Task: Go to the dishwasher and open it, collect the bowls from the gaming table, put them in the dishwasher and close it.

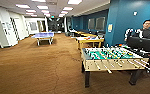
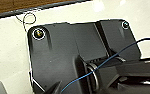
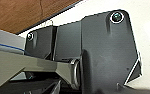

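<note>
Brown carpet (image 1: pixel 41 67) spans room; possibly gaming table (image 1: pixel 89 40) beyond.

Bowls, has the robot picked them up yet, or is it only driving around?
Nothing looks done so far. The head view shows a wide room with brown carpet, a table-football table close on the right, and past it a long yellow-edged table carrying colourful things; I cannot make out bowls on it from here. A person stands behind. Collecting the bowls, loading and closing the dishwasher are all left.
</note>
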Controlling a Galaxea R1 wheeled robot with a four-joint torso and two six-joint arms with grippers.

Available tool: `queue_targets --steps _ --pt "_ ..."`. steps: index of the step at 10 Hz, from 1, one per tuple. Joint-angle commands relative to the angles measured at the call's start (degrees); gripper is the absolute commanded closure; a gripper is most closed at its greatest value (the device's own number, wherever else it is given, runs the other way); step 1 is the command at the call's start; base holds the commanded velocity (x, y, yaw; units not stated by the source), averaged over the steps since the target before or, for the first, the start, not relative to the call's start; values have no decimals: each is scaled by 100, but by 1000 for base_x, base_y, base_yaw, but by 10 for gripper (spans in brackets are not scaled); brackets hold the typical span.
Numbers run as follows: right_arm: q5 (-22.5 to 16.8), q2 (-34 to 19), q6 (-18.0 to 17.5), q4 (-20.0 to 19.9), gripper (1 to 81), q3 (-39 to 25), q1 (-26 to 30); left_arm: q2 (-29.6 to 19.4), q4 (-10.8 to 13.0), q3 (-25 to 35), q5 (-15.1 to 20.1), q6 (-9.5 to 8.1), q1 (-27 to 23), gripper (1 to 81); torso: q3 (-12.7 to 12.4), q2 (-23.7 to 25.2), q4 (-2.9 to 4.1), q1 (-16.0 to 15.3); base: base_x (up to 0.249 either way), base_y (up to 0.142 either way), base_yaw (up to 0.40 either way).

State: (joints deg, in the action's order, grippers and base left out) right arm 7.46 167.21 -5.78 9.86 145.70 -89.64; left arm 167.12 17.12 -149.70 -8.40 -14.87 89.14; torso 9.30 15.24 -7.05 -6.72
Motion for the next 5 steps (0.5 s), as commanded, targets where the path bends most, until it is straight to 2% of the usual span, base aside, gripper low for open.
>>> queue_targets --steps 1,5 --pt "-201 -27 15 77 10 -43 363 -73 -15 -7 216 11 -348 10 0 2 0 0 112 0 0" --pt "-192 -27 15 86 10 -43 354 -73 -15 -7 225 11 -340 10 2 -2 0 -4 119 0 0"
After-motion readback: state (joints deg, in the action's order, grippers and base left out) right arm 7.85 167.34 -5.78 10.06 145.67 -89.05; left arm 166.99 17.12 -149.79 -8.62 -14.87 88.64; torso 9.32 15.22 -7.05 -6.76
